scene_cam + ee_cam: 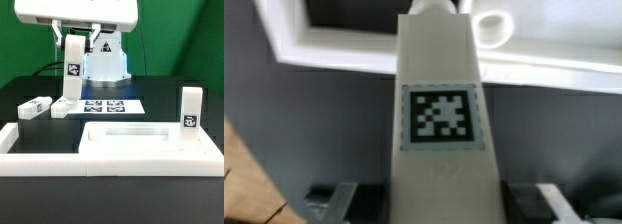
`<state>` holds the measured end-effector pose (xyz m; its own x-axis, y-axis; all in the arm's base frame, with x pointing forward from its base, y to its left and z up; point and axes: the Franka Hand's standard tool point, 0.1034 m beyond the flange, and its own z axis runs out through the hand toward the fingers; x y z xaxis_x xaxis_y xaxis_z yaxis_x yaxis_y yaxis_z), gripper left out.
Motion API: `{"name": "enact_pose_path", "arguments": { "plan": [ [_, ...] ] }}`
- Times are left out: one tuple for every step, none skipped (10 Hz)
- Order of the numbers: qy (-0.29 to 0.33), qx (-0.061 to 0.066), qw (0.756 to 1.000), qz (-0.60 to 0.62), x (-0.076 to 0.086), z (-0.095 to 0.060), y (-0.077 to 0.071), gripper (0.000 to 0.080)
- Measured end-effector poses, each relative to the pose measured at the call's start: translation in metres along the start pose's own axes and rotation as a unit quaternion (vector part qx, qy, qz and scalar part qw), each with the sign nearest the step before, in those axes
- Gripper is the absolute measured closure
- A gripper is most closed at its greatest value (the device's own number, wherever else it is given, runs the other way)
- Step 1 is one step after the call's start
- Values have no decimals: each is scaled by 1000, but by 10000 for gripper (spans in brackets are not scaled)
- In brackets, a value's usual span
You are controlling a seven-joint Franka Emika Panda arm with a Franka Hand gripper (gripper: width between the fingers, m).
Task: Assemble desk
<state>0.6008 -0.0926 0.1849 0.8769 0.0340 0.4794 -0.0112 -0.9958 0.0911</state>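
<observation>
Above the black counter (pixel 160 95), at ten o'clock from the desk top (pixel 150 148), the claw (pixel 441 197) pinches a leg (pixel 73 80) by its flat sides; likely light, stiff, slippery.

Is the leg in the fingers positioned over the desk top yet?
No. In the exterior view the leg is held up beside the marker board, well apart from the desk top.

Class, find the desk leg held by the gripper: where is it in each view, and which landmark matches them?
Exterior view: the leg is left of centre, upper half, below the gripper.
Wrist view: the leg runs through the picture's centre, between the fingers.
Shared landmark: the leg's black-and-white tag.
</observation>
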Motion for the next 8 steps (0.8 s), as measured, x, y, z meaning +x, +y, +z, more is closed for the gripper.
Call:
{"name": "enact_pose_path", "arguments": {
  "plan": [
    [7, 3, 1000, 4, 26, 4, 6, 511],
    [18, -6, 1000, 2, 35, 11, 10, 511],
    [5, 6, 1000, 11, 36, 16, 3, 511],
    [-10, 28, 999, 25, 49, 13, -7, 511],
    [4, 18, 1000, 21, 52, 12, -1, 511],
    [-1, 18, 1000, 23, 47, 14, -1, 511],
    [-1, 18, 1000, 23, 47, 14, -1, 511],
    [-1, 18, 1000, 23, 47, 14, -1, 511]
  ]
}}
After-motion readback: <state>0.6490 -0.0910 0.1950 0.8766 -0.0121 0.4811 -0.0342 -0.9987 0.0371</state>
